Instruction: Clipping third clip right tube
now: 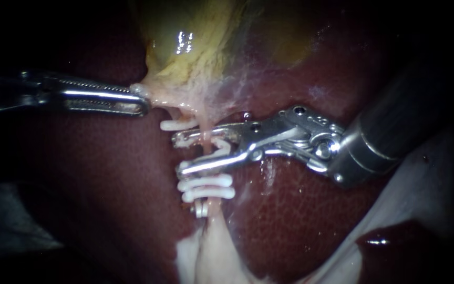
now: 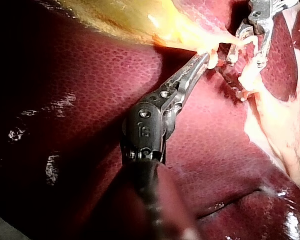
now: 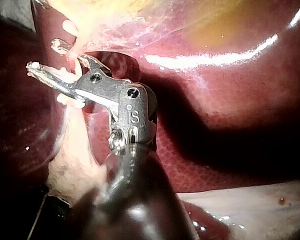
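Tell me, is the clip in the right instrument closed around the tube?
No, the clip in the right instrument gapes, one arm on each side of the tube.

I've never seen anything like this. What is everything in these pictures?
Liver: one, dark red, under everything.
Gallbladder: one, yellow, top of the endoscope view.
Tube: one, pale pink, running down from the gallbladder.
Open clip: one, white, around the tube.
Closed clips: three, white, one above the open clip, two below.
Silver piece: one, below the lowest clip, unclear.
Left instrument: one, silver, end effector shut on the gallbladder's lower end.
Right instrument: one, silver, end effector holding the open clip.
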Controlling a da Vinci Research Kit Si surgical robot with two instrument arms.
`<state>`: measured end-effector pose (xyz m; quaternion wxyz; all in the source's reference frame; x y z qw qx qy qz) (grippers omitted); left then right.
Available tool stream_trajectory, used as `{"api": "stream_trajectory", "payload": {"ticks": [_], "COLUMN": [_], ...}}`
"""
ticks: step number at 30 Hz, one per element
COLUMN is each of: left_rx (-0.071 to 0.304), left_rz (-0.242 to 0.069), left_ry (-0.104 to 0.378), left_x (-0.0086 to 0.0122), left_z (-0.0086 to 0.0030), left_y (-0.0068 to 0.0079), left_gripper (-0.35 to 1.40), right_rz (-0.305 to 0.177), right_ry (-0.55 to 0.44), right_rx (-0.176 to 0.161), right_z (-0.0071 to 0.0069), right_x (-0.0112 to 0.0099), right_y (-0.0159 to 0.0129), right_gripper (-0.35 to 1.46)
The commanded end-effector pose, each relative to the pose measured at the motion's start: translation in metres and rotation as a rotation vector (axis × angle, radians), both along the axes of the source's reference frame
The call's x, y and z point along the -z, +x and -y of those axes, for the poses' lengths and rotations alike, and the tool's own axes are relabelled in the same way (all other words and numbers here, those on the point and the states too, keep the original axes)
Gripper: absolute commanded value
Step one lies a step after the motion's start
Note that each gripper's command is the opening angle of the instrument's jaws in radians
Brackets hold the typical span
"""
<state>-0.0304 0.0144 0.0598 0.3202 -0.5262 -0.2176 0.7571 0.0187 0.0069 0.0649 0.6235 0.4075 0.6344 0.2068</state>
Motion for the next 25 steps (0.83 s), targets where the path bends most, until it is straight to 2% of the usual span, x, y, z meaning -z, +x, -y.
{"api": "stream_trajectory", "payload": {"ticks": [1, 8, 12, 25], "left_rx": [0.0, 0.0, 0.0, 0.0], "left_rz": [0.0, 0.0, 0.0, 0.0], "left_ry": [0.0, 0.0, 0.0, 0.0], "left_x": [0.0, 0.0, 0.0, -0.0001], "left_z": [0.0, 0.0, 0.0, -0.0001], "left_y": [0.0, 0.0, 0.0, -0.0001], "left_gripper": [-0.35, -0.35, -0.35, -0.35], "right_rz": [-0.001, 0.017, 0.023, 0.032], "right_ry": [0.0, 0.069, 0.104, 0.095], "right_rx": [0.001, 0.012, 0.016, 0.021], "right_z": [0.0, 0.0003, 0.0004, 0.0002], "right_x": [0.0, 0.0005, 0.0007, 0.0003], "right_y": [-0.0001, -0.0002, -0.0003, -0.0005], "right_gripper": [0.05, -0.35, -0.35, -0.35]}}
